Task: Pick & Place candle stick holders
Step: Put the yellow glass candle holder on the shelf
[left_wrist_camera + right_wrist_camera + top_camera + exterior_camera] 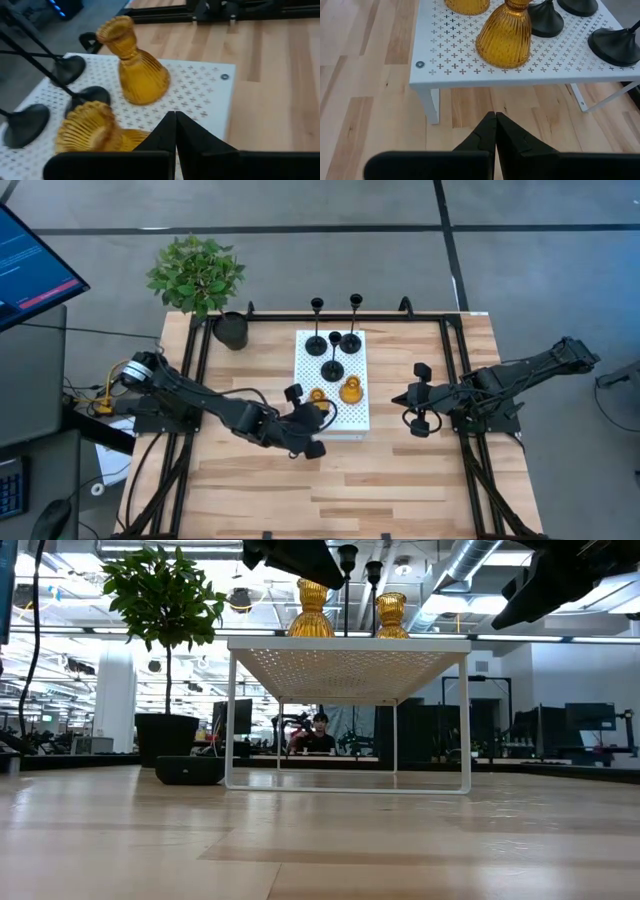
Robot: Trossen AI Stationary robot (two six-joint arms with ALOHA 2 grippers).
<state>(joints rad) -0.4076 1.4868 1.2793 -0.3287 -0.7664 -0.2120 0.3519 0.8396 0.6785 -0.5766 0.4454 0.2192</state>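
Left gripper [303, 420] and right gripper [416, 398] both hover low, fingers pressed together.

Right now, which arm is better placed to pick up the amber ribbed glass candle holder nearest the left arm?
Left, probably. The left pincer is shut right beside that amber ribbed glass candle holder on the white perforated stand; the right pincer, also shut, waits off the stand's right side.

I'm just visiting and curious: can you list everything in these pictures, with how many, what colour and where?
Black candle stick holders: three, black, far half of the rack.
Amber candle stick holders: two, amber-orange, near half of the rack.
Rack: one, white perforated, table centre.
Plant: one, green in a black pot, far left corner.
Table: one, light wood.
Person: one, in the room behind.
Left gripper: black, shut, at the rack's near-left corner.
Right gripper: black, shut, right of the rack.
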